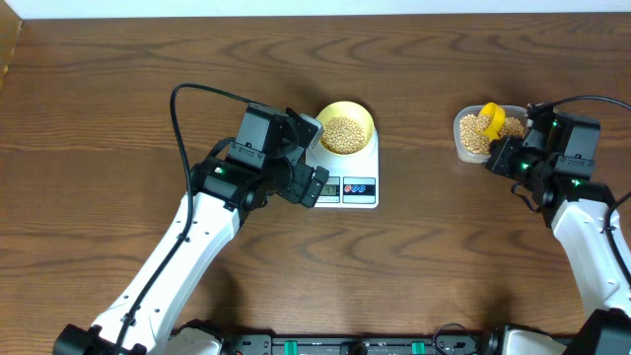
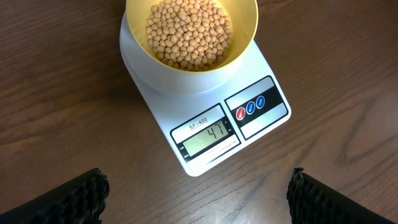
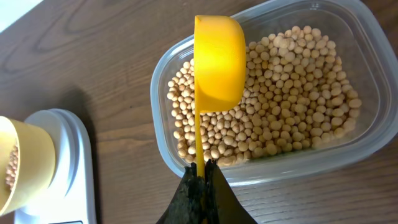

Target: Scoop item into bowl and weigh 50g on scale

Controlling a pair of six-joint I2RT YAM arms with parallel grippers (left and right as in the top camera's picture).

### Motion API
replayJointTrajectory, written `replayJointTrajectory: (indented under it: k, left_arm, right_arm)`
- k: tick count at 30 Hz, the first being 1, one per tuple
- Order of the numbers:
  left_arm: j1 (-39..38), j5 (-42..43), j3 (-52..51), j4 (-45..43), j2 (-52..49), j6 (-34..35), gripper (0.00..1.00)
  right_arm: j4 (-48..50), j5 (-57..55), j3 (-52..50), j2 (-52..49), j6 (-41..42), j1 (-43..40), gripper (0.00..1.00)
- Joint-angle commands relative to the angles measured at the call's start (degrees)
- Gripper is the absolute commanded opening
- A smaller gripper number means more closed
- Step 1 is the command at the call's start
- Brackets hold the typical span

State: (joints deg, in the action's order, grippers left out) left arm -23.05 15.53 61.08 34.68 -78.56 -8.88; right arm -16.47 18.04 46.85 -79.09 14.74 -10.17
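Scale (image 2: 205, 99) nearly at target: right gripper (image 3: 200, 171), clamped on the yellow scoop (image 3: 217, 62) at three o'clock, should take few soybeans (image 3: 298, 93); left gripper (image 2: 196, 193) gapes.

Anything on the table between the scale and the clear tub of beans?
Nothing: the overhead view shows only bare table between the scale and the tub.

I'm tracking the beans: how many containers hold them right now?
2: the pale yellow bowl on the white scale, and the clear plastic tub under the yellow scoop, though the scoop's contents are unclear.
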Motion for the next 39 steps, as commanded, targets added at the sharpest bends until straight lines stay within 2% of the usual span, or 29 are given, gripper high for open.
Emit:
replayJointTrajectory:
  k: [1,6,21,32,36,39]
  left_arm:
    - [0.0,-0.4,-0.3,0.2,-0.3,-0.5,0.94]
    - [0.0,-0.3,-0.3,0.2,-0.3,-0.5,0.94]
    - [0.0,-0.3,-0.3,0.2,-0.3,-0.5,0.94]
    - [0.0,-0.4,-0.3,0.2,-0.3,-0.5,0.94]
    - [0.0,-0.3,-0.3,0.2,-0.3,-0.5,0.94]
    - [0.0,-0.3,-0.3,0.2,-0.3,-0.5,0.94]
  right_arm:
    - [0.1,-0.1,0.3,1.1,-5.9,-0.3,0.01]
    - [-0.1,0.1,0.3,1.1,-8.7,-0.3,0.01]
    - [0.1,5.3,0.3,5.0,2.4,-3.3,0.01]
    - [-0.2,19.9,0.3,5.4,11.9,-8.4,0.01]
    - [1.0,28.8,0.3,5.4,12.7,-8.0,0.01]
    - [1.6,31.5,0.3,5.4,13.7,-6.4,0.01]
